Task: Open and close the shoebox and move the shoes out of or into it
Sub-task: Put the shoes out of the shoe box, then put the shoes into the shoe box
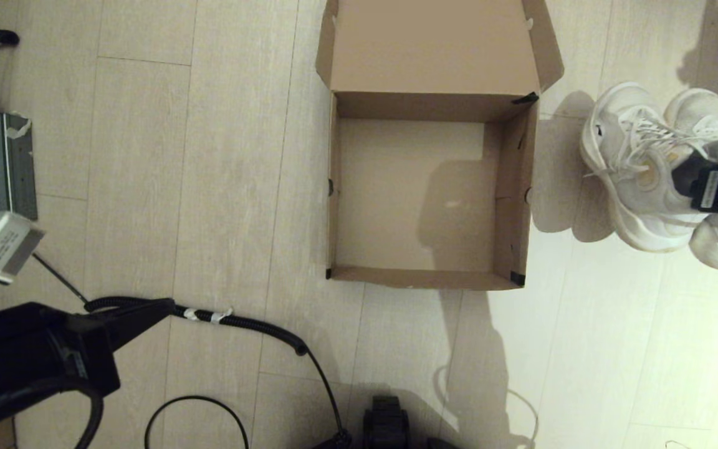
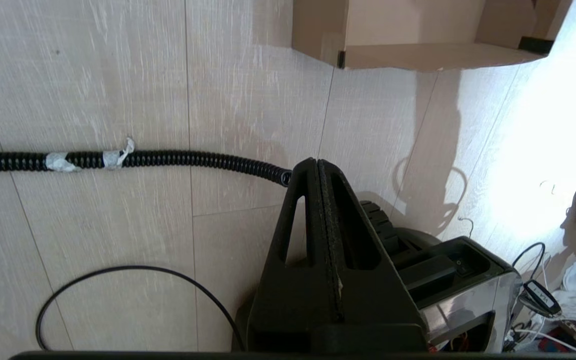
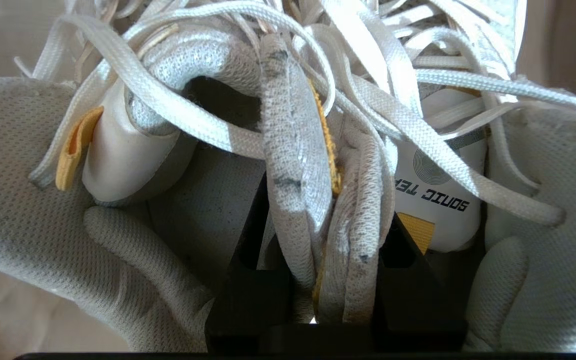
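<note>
The shoebox [image 1: 521, 206] stands open on the floor in the head view, its lid flap [image 1: 434, 43] folded back and its inside bare; its near corner shows as shoebox [image 2: 418, 55] in the left wrist view. The pair of white shoes [image 1: 639, 168] is held up off the floor, right of the box. My right gripper [image 1: 705, 181] reaches down between them and is shut on the inner collars of both shoes [image 3: 318, 200], pinched together. The black fingers [image 3: 248, 280] press either side of the mesh. My left gripper [image 2: 318, 167] is shut on nothing, high at the near left.
A black corrugated hose [image 1: 240, 324] and a thin black cable [image 1: 197, 405] lie on the wooden floor near the left arm. A grey device [image 1: 0, 162] sits at the far left. The robot base [image 2: 458, 280] is by the left gripper.
</note>
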Controlling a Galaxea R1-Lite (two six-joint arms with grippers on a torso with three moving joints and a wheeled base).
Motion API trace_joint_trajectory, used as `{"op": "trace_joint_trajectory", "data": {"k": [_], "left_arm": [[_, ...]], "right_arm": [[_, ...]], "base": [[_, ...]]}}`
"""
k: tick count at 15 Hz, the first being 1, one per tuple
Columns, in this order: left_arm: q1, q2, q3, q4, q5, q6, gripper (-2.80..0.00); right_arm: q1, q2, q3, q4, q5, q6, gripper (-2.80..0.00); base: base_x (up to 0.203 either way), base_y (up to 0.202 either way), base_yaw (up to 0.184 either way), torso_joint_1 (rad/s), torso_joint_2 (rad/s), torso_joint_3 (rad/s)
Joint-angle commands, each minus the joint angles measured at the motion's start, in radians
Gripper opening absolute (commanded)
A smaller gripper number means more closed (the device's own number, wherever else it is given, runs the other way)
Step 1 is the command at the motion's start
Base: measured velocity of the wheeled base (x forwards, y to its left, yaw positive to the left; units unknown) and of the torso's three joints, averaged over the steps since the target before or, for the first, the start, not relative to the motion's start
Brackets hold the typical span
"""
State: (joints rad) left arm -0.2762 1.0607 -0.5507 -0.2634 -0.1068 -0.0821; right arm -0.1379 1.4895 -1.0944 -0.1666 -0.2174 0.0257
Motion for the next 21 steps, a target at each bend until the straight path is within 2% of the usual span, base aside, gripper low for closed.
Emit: {"op": "trace_joint_trajectory", "data": {"k": [1, 2, 3, 7, 9, 12, 13, 15, 16, 18, 21], "left_arm": [[-0.001, 0.028, -0.013, -0.002, -0.001, -0.001, -2.8], [-0.001, 0.04, -0.02, -0.002, -0.001, 0.0, -2.8], [-0.004, 0.048, -0.025, -0.003, -0.001, 0.001, -2.8], [-0.005, 0.041, -0.03, -0.003, 0.001, -0.004, -2.8], [-0.001, 0.018, -0.027, -0.002, 0.004, -0.004, -2.8], [-0.001, 0.001, -0.027, 0.0, 0.007, -0.001, -2.8], [-0.001, -0.012, -0.024, 0.001, 0.007, -0.001, -2.8], [0.0, -0.029, -0.025, 0.004, 0.007, -0.016, -2.8], [-0.001, -0.032, -0.028, 0.004, 0.007, -0.055, -2.8], [-0.001, -0.016, -0.036, 0.003, 0.006, -0.131, -2.8], [-0.001, 0.009, -0.035, 0.0, 0.005, -0.145, -2.8]], "right_arm": [[0.001, 0.107, 0.035, -0.091, -0.002, -0.002, -2.8], [0.0, 0.133, 0.039, -0.119, -0.002, -0.003, -2.8], [0.0, 0.15, 0.039, -0.128, -0.002, -0.001, 0.0], [0.0, 0.206, 0.051, -0.131, 0.001, 0.0, 0.0], [0.001, 0.218, 0.057, -0.176, 0.004, 0.006, 0.0], [0.021, 0.103, 0.057, -0.175, 0.053, 0.002, 0.0], [0.053, 0.063, 0.058, -0.163, 0.083, 0.002, 0.0], [0.178, 0.033, 0.076, -0.157, 0.129, 0.01, 0.0], [0.252, 0.023, 0.077, -0.157, 0.143, 0.023, -2.8], [0.404, 0.018, 0.069, -0.157, 0.153, 0.054, -2.8], [0.606, 0.094, 0.05, -0.163, 0.156, 0.071, -2.8]], "base": [[0.0, 0.0, 0.0, 0.0, 0.0, 0.0], [0.0, 0.0, 0.0, 0.0, 0.0, 0.0], [0.0, 0.0, 0.0, 0.0, 0.0, 0.0], [0.0, 0.0, 0.0, 0.0, 0.0, 0.0], [0.0, 0.0, 0.0, 0.0, 0.0, 0.0], [0.0, 0.0, 0.0, 0.0, 0.0, 0.0], [0.0, 0.0, 0.0, 0.0, 0.0, 0.0], [0.0, 0.0, 0.0, 0.0, 0.0, 0.0], [0.0, 0.0, 0.0, 0.0, 0.0, 0.0], [0.0, 0.0, 0.0, 0.0, 0.0, 0.0], [0.0, 0.0, 0.0, 0.0, 0.0, 0.0]]}}
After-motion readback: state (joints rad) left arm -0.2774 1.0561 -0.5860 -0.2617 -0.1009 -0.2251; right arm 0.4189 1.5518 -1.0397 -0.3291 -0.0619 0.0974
